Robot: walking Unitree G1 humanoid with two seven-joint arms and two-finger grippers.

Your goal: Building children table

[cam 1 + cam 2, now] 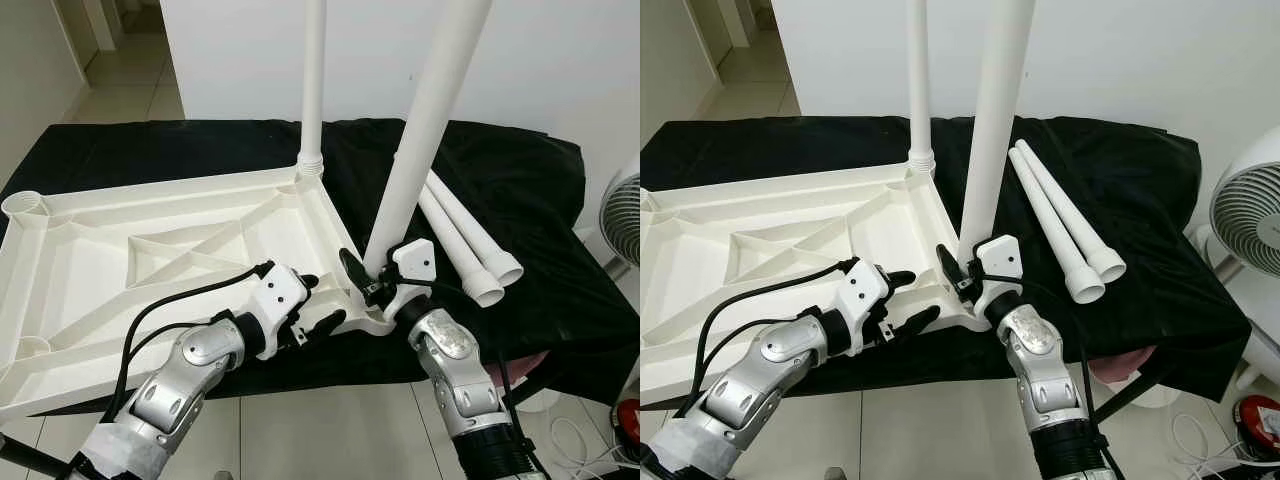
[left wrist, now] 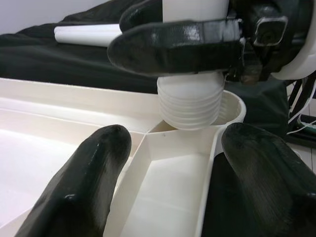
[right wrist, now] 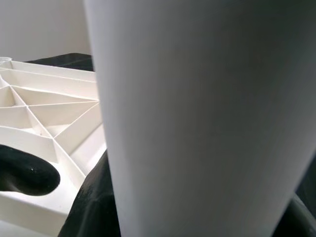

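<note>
Head views: white tabletop lies underside-up on a bench draped in black cloth. One leg stands upright in the far corner socket. Two spare legs lie side by side on the cloth, right of the tabletop.

Right hand is closed around a third leg, low on its shaft, holding it tilted over the near right corner socket.

Left wrist view adds what the head views hide: the leg's threaded end sits at the socket mouth, slightly off to one side, threads still exposed.

Left hand has fingers spread apart, straddling the tabletop rim just beside that socket; whether they grip it, cannot tell.

Right wrist view: leg shaft close up, ribbed underside beyond.
</note>
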